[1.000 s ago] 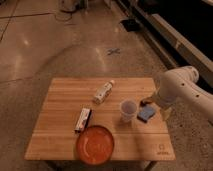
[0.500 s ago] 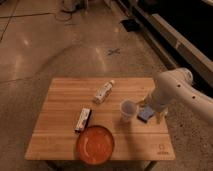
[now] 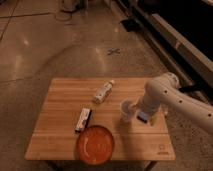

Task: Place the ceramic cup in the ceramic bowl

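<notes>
- Gripper [image 3: 134, 114] sits low over the right half of the table [image 3: 60, 107], at the end of a white arm [image 3: 165, 95] that reaches in from 3 o'clock.
- It is spread; it is partly hidden behind the arm's last link.
- Cup [image 3: 125, 109], small and white, stands upright on the wood just beside the gripper, at about 9 o'clock from it. They look close enough to touch, but contact cannot be confirmed.
- The cup's long axis runs straight up, mouth on top, so a grasp from above, across its narrow body, seems the likely next move.
- Bowl [image 3: 95, 145], wide and orange-red, sits at the near edge of the table, at about 7 o'clock from the cup and well apart from it. It looks empty.
- Judged from this layout, the cup is not yet in the bowl; the carry would run down and to the left.
- A small blue thing [image 3: 144, 117] lies under the arm, right below the gripper.
- A white bottle [image 3: 103, 91] lies on its side at 11 o'clock from the cup, and a dark bar [image 3: 83, 120] lies at 9 o'clock, both outside the likely path.
</notes>
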Available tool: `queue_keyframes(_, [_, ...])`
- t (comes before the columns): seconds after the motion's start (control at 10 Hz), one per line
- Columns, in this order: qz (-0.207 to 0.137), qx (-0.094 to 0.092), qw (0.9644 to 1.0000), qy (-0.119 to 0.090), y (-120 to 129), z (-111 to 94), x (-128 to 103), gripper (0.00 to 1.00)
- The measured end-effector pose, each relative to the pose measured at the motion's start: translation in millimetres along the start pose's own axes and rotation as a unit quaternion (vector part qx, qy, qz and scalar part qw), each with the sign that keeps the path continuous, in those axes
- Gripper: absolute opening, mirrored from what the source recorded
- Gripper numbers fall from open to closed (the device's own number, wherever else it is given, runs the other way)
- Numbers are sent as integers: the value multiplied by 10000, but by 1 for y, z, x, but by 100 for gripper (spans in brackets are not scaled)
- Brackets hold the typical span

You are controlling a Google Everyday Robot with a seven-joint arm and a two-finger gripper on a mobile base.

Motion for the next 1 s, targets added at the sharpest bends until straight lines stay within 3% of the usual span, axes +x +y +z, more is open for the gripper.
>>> queue_keyframes(0.1, [40, 8, 10000, 41, -2, 5, 0, 78])
queue_keyframes(0.3, [38, -31, 9999, 114, -3, 14, -1, 62])
queue_keyframes(0.7, [32, -97, 9998, 198, -3, 26, -5, 15])
queue_keyframes(0.9, [48, -62, 9998, 168, -4, 25, -8, 1])
queue_keyframes(1.0, [77, 13, 9999, 101, -7, 21, -12, 0])
